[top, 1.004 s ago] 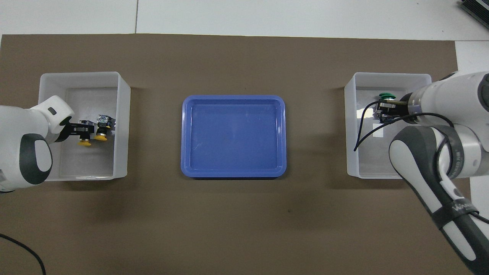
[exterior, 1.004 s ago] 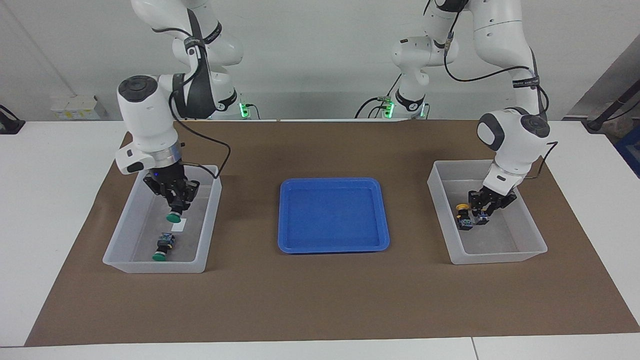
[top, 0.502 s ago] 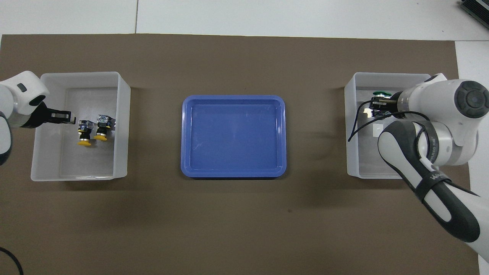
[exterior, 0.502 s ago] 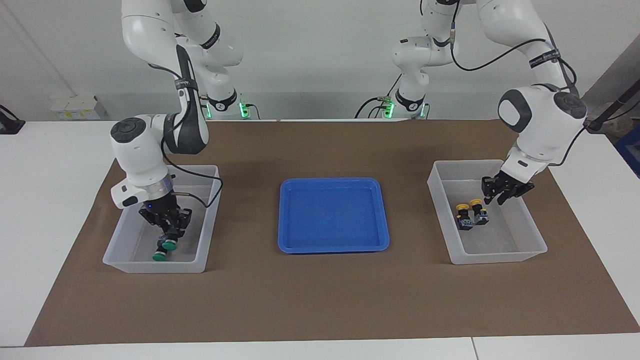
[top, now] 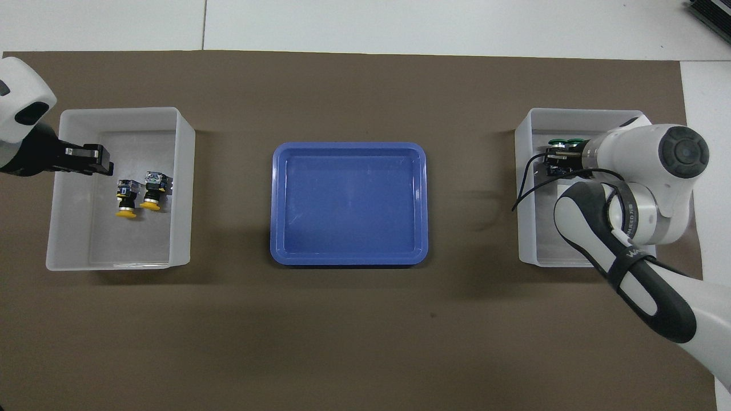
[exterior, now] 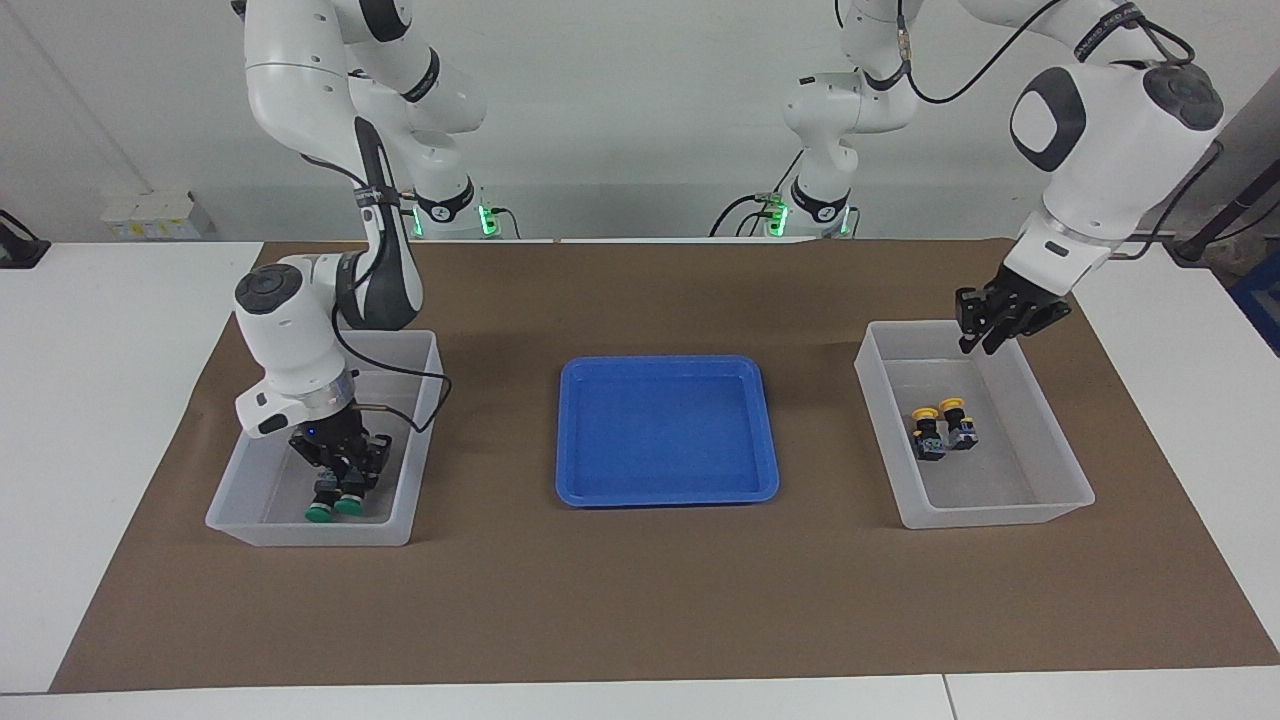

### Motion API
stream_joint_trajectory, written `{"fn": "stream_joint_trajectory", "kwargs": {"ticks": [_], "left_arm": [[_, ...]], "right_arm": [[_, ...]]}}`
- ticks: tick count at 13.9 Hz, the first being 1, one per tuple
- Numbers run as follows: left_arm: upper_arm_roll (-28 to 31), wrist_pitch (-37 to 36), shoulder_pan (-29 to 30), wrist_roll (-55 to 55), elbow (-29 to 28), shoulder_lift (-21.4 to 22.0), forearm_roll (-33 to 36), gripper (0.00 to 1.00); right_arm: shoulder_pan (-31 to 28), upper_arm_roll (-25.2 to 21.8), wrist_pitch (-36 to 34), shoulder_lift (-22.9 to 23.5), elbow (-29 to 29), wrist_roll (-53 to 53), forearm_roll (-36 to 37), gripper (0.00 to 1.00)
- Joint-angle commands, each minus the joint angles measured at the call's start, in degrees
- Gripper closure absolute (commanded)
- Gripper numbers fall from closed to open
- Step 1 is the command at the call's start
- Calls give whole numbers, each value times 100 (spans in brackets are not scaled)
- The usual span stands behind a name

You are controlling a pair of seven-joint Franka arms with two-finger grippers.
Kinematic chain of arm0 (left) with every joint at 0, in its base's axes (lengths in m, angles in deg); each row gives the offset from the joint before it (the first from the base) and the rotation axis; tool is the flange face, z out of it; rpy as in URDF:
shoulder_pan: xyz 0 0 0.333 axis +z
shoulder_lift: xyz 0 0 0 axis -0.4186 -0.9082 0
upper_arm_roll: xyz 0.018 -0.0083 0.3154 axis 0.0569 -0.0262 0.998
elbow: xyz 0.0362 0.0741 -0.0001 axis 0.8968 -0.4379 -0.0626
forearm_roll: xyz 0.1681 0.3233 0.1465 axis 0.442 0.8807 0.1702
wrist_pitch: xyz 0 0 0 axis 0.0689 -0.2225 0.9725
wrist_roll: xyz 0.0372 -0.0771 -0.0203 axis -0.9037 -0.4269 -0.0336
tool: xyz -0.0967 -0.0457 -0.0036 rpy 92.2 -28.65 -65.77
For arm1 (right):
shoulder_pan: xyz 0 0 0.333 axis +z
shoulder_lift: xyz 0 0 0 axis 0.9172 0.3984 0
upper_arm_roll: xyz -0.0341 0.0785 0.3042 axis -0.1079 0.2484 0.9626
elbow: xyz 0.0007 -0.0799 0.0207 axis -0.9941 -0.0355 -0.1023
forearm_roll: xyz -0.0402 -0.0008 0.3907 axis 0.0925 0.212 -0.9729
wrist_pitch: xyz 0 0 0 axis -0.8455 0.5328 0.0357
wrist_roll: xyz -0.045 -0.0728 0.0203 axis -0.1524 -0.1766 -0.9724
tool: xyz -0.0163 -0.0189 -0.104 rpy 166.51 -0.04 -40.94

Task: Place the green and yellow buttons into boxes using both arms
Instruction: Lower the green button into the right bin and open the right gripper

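Observation:
Two translucent boxes stand at the ends of the brown mat. In the box (exterior: 228, 518) (top: 571, 113) at the right arm's end, my right gripper (exterior: 341, 478) (top: 557, 161) is low inside, shut on a green button (exterior: 347, 505) (top: 574, 141). That button is beside the other green button (exterior: 319, 513) (top: 554, 141). In the box (exterior: 1000, 516) (top: 120, 112) at the left arm's end, two yellow buttons (exterior: 925, 424) (top: 126, 197) lie side by side on the floor. My left gripper (exterior: 985, 338) (top: 96, 161) is open and empty, raised high above that box.
A shallow blue tray (exterior: 665, 430) (top: 348, 202) lies in the middle of the brown mat (exterior: 640, 600), between the two boxes, with nothing in it. White tabletop surrounds the mat.
My left gripper let go of a yellow button beside the other one and rose out of the box. My right gripper lowered the green button down beside the other green button.

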Motion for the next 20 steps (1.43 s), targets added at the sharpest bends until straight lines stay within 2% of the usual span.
{"fn": "stream_joint_trajectory", "kwargs": {"ticks": [1,2,3,4,5,6,9,17,20], "left_arm": [[3,-237,-277,-476,-16,185,23,55],[3,-228,-330,-529,-51,212,23,41],[3,-237,-331,-539,-51,220,23,29],[3,-246,-331,-539,-60,221,75,16],[3,-307,-331,-504,-60,229,276,9],[-6,-438,-322,-451,-43,238,495,8],[90,-553,-156,48,-51,387,524,8],[108,-782,653,1219,10,590,524,5],[82,-721,610,1141,19,581,515,2]], "right_arm": [[-98,55,76,56,63,-213,-29,81],[-115,55,76,56,63,-213,-29,49],[-115,55,76,47,63,-213,-29,28],[-106,55,67,38,63,-204,-29,12],[-106,55,41,3,63,-178,-29,1],[-98,55,-20,-49,72,-178,-29,0],[-150,55,-528,-470,133,-161,-29,0],[148,126,-2813,-1692,792,-143,-126,0],[403,134,-3359,-2053,810,-3,-134,0]]}}
